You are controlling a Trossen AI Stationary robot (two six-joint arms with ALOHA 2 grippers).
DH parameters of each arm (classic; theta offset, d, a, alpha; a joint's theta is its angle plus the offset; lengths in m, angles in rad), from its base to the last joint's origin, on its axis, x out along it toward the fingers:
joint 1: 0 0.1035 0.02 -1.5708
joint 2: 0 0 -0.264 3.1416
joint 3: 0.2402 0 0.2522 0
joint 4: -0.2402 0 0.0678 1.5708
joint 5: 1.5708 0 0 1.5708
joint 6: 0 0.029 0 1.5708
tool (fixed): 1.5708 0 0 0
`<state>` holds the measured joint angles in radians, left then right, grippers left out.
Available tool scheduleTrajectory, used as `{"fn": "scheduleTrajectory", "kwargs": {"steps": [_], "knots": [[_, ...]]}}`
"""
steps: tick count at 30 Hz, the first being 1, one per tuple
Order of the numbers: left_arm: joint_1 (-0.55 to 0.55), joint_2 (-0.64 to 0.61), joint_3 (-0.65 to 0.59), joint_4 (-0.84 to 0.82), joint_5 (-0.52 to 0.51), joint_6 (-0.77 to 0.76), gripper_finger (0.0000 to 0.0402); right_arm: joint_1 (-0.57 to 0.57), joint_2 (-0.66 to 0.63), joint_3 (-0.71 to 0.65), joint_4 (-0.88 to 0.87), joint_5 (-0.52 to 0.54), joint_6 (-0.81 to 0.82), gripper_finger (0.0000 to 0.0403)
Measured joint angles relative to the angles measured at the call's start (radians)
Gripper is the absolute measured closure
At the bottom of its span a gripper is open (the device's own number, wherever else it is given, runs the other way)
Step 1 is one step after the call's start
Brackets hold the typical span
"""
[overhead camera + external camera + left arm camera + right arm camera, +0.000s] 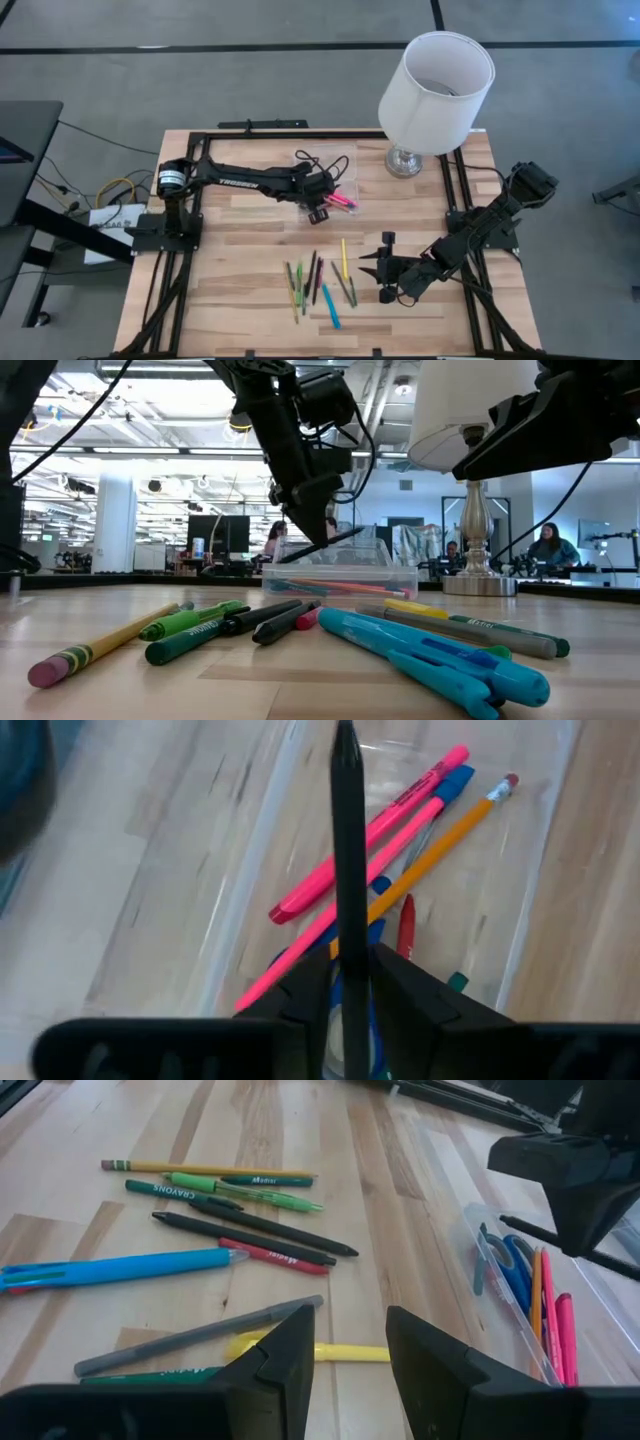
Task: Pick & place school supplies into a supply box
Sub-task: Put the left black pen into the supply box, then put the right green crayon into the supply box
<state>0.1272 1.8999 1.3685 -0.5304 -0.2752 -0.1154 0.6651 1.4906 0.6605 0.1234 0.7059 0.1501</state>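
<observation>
Left gripper [320,212] sits at centre frame in the overhead view, right over the clear box [343,188], fingers clamped on a black pen [348,870] that lies nearly level above it. Inside the box: pink markers [372,842], an orange pencil [440,850], and blue-handled scissors [508,1270]. Right gripper [378,276] hangs low in the lower right, fingers apart, gripping nothing, just beside the loose pile [318,280] on the wooden table [240,260]: a yellow pencil [190,1168], green crayons [200,1190], a blue pen [120,1267], a grey one [200,1335]. The white lamp [435,90] stands at upper right.
</observation>
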Motion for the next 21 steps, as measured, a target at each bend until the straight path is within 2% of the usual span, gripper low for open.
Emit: {"fn": "scheduleTrajectory", "kwargs": {"steps": [6, 12, 17, 21], "knots": [[-0.002, 0.0, 0.001, -0.004, -0.017, 0.014, 0.028, 0.0, 0.0, 0.0, 0.0, 0.0, 0.002, 0.0281], [-0.025, -0.037, 0.08, -0.144, -0.034, 0.051, 0.0263, 0.0, 0.0, 0.0, 0.0, 0.0, 0.049, 0.0281], [-0.125, -0.171, 0.093, -0.181, -0.04, 0.067, 0.0263, -0.002, 0.0, 0.0, 0.0, -0.001, 0.118, 0.0281], [-0.271, -0.301, 0.058, -0.213, -0.141, 0.064, 0.0262, 0.0, 0.0, 0.0, 0.0, -0.055, 0.181, 0.0281]]}}
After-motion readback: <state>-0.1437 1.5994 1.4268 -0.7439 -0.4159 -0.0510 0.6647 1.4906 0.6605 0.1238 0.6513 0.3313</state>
